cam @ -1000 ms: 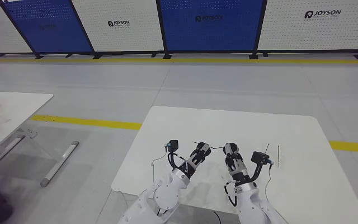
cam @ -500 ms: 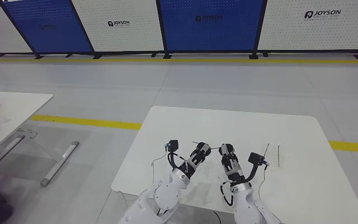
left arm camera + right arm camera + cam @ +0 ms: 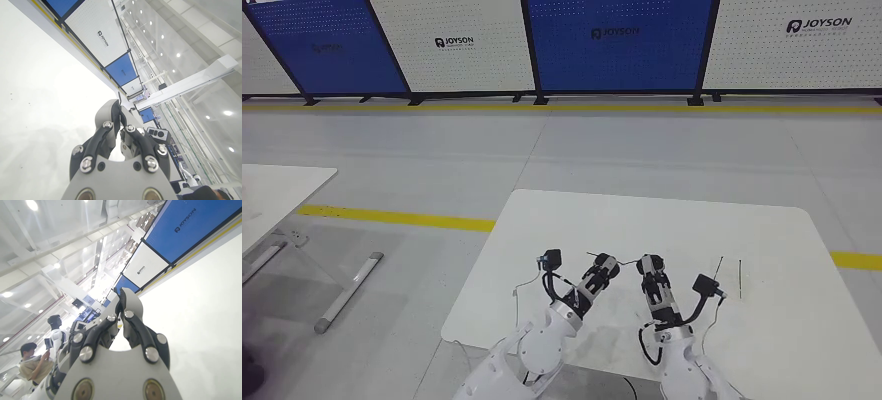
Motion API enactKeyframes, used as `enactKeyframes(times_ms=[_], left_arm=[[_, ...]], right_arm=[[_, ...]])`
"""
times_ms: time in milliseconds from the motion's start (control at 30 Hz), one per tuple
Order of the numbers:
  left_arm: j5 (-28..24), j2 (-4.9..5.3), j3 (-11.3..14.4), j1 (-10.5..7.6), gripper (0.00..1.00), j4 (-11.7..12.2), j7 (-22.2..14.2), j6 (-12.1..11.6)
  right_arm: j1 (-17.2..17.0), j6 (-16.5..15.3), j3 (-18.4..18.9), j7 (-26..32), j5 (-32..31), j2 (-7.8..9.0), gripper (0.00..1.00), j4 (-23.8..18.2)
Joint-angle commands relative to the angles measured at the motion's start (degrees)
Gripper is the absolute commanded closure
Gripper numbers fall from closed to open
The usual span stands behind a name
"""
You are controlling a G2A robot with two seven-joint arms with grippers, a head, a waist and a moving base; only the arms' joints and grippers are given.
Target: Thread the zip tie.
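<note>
Top view: the zip tie (image 3: 594, 256) is a thin black strip held above the white table (image 3: 762, 230). It is pinched in the left gripper (image 3: 604, 268) and sticks out past it on both sides. The right gripper (image 3: 650, 265) is just beside the left gripper. Two loose zip ties (image 3: 719, 267) lie on the table, farther from the left gripper.

Left wrist view: the left gripper (image 3: 119, 108) is clenched on the zip tie (image 3: 119, 97), whose flat black end juts beyond the fingertips.

Right wrist view: the right gripper (image 3: 121, 294) has its fingers pressed together. A small dark sliver shows at the tips, too small to identify.
</note>
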Motion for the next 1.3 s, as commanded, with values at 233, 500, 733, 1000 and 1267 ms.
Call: enactKeyframes(times_ms=[233,500,733,1000,1267], left_arm=[[-0.64,-0.29,0.26,-0.36,1.00,0.16,0.53,-0.44],[-0.37,-0.41,0.12,-0.35,1.00,0.45,0.87,-0.30],[0.04,-0.51,0.13,-0.20,1.00,0.49,1.14,-0.51],[0.84,-0.64,0.28,0.02,1.00,0.46,1.74,-0.38],[1.57,-0.80,0.66,0.12,1.00,0.29,1.99,-0.18]], right_arm=[[-0.16,-0.89,-0.15,0.06,-1.53,-0.43,1.00,-0.01],[-0.82,-0.35,1.12,0.11,-1.58,-0.58,1.00,-0.31],[-1.44,-0.13,1.55,0.60,-2.81,-0.69,1.00,-1.03],[-2.18,0.05,2.43,1.08,-3.84,-0.73,1.00,-1.79],[-2.98,0.24,3.07,1.27,-5.05,-0.79,0.97,-2.64]])
